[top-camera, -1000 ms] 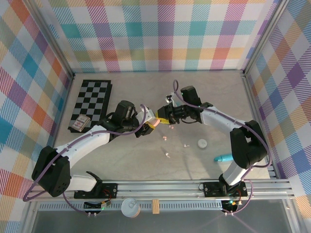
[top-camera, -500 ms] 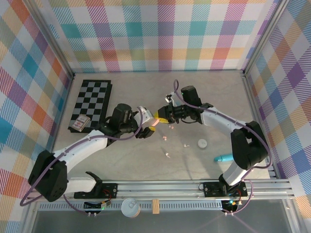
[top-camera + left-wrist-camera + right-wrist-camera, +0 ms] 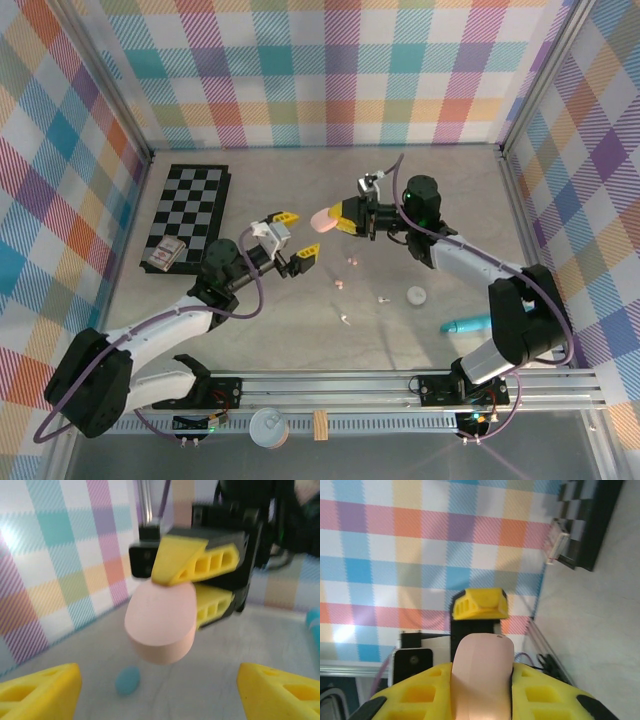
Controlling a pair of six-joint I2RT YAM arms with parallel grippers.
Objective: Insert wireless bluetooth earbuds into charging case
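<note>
Pulled back from the pink charging case (image 3: 322, 218), the left gripper (image 3: 296, 235) now hangs open and empty just right of the chessboard (image 3: 190, 210), while the right gripper (image 3: 338, 224), farther right of the chessboard, clamps that case aloft and the tiny earbuds (image 3: 339, 285) lie loose on the table (image 3: 300, 335) beyond the chessboard's near-right corner.

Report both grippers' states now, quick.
Left gripper: open, holding nothing.
Right gripper: closed on the pink case.
</note>
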